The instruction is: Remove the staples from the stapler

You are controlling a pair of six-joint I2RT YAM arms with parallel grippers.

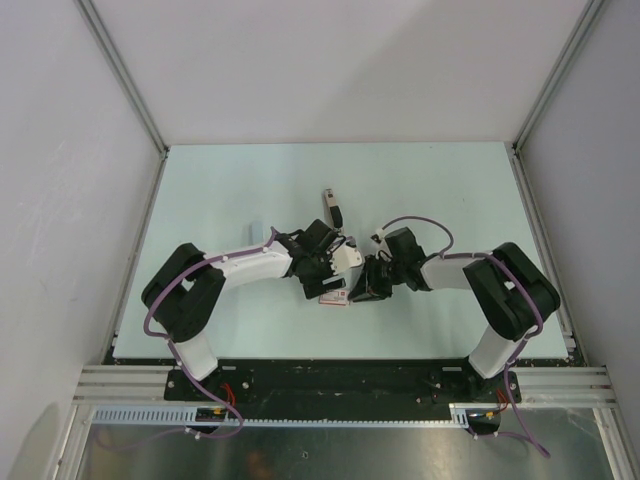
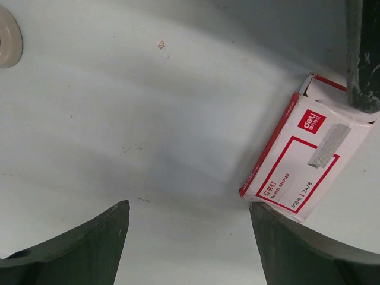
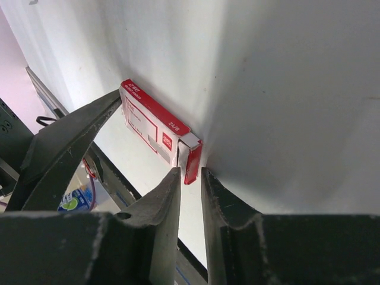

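The stapler (image 1: 334, 209) is lying on the pale table (image 1: 220, 190), beyond both grippers and apart from each of them. Its black part is showing on top, and its length is running roughly away from the arm bases, with nothing touching it.

Nearer the bases, a flat pink-and-white box (image 2: 309, 157) is lying on the table between the two grippers. Its red-bordered face is pointing up and a flap at one end is standing open.

The left gripper (image 2: 189, 208) is hanging low over the table with its jaws spread wide, and only bare table is showing between them. One of its fingers (image 2: 297, 249) is sitting right at the box's near corner; whether it is touching cannot be told.

The right gripper (image 3: 190, 175) is reaching in from the other side, its jaws standing only narrowly apart. Its tips are flanking the red edge of the open flap, and whether they are pinching it cannot be told. In the left wrist view, one dark finger (image 2: 362, 53) of the right gripper is standing over the box's open end
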